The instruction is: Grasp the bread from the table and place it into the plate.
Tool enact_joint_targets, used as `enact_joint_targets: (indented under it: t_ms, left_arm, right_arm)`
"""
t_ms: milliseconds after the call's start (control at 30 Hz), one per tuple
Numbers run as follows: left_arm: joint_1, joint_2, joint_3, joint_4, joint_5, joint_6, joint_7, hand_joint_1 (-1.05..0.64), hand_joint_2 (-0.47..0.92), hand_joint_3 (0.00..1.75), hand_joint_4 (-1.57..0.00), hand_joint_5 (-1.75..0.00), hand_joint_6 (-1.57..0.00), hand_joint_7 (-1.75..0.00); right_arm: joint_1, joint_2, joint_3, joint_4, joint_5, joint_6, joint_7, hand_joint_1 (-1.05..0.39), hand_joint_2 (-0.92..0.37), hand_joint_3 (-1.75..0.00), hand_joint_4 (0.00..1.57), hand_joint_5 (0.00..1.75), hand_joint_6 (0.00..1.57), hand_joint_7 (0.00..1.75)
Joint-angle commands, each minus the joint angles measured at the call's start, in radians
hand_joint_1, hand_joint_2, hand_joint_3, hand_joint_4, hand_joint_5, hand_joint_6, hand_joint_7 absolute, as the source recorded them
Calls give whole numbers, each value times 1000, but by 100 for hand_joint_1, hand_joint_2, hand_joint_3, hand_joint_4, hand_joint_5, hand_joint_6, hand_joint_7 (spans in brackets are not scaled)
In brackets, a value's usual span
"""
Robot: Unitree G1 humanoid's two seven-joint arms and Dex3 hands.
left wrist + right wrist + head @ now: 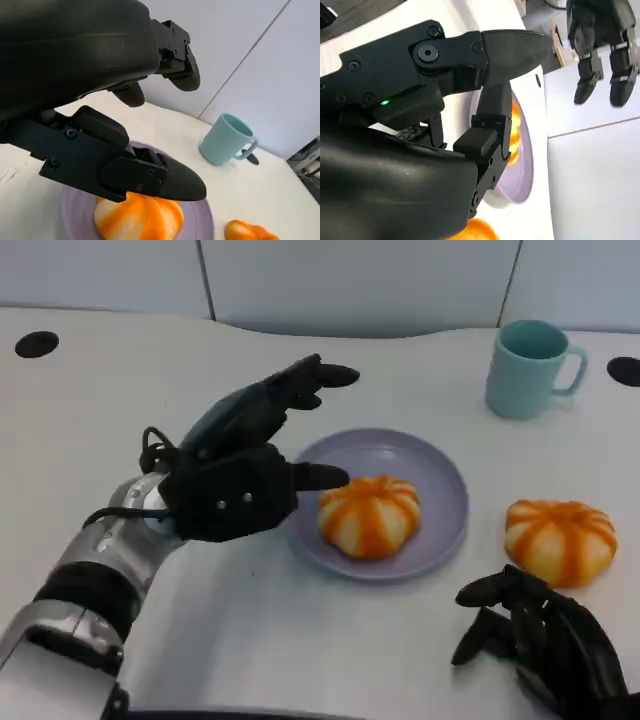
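One orange-and-white striped bread (370,515) lies on the purple plate (445,475) at the table's middle. My left hand (240,475) hovers just left of the plate, holding nothing, its fingers spread, with one fingertip close to that bread. In the left wrist view the same bread (137,217) shows below the fingers (150,177). A second striped bread (560,540) rests on the table right of the plate. My right hand (550,645) sits just in front of it, empty, its fingers loosely bent and apart.
A light teal mug (530,368) stands at the back right, behind the plate. Two dark round holes (36,343) mark the tabletop's far corners. White table surface stretches in front of the plate and to the far left.
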Motion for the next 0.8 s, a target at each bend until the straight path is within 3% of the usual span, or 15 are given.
enact_joint_targets:
  t_ms: [33,200,333,567,800]
  left_arm:
    - [84,40,53,-95,-83,-43,-70,-83,92,29,0,-95,-19,-42]
    - [183,58,89,-218,-154,-58,-130,-80,92,30,0,-95,-22,-38]
    - [289,41,144,-324,-255,-49,-164,-80,92,28,-8,-85,-30,-26]
    - [458,36,199,-491,-418,43,-276,-78,92,30,-17,-76,-39,-15]
    - [584,12,260,-575,-537,130,-330,-79,92,29,-27,-84,-44,-12]
  right_arm:
    - [-10,-12,-20,61,4,-28,2,-42,-92,-36,66,153,66,109]
    - [-21,-9,-22,87,5,-48,5,-42,-92,-37,66,152,66,108]
    - [-22,-6,-21,90,2,-47,-3,-42,-92,-37,67,152,67,107]
    - [-21,0,-16,93,1,-54,-1,-41,-92,-37,67,152,68,106]
    - [-2,5,-2,44,-6,-25,-17,-41,-92,-38,68,152,68,107]
